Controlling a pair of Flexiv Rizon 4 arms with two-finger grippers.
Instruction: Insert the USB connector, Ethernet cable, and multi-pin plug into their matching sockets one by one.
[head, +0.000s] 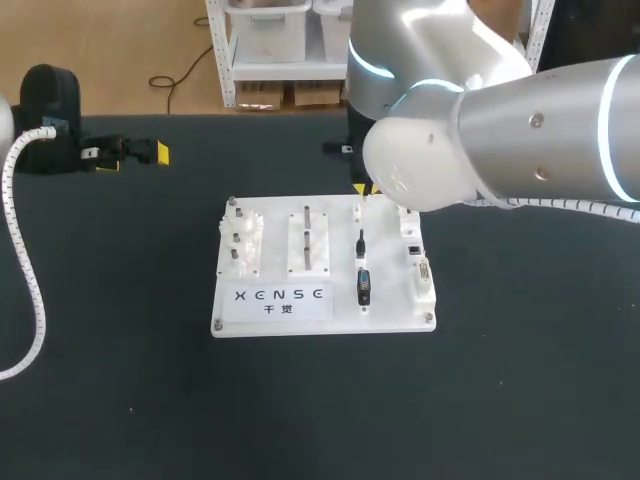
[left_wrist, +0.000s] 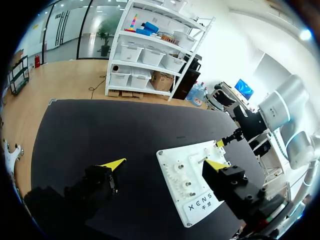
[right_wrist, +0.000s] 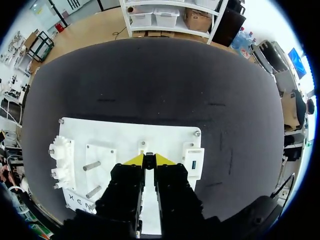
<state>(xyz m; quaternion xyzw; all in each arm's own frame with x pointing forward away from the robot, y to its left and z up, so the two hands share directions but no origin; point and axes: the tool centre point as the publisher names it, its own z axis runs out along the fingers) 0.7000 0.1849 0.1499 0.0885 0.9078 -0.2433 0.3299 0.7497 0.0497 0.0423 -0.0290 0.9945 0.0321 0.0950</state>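
Note:
The white board (head: 325, 312) lies mid-table. A thin black USB connector (head: 361, 243) and a dark multi-pin plug (head: 364, 285) rest in its right-hand column, beside the white socket block (head: 420, 268). My right gripper (head: 362, 189) stands over the board's far edge, and its fingers are nearly together on a small black connector (right_wrist: 148, 160); I cannot tell its type. The socket block (right_wrist: 194, 164) sits just beside those fingers. My left gripper (head: 130, 153) hovers at the far left of the table, open and empty. In the left wrist view, that gripper (left_wrist: 165, 164) is wide apart, with the board (left_wrist: 200, 200) ahead.
White pegs and gears (head: 241, 240) stand on the board's left part, three metal pins (head: 307, 238) in its middle. A white coiled cable (head: 25, 300) hangs along my left arm. Black tabletop surrounds the board.

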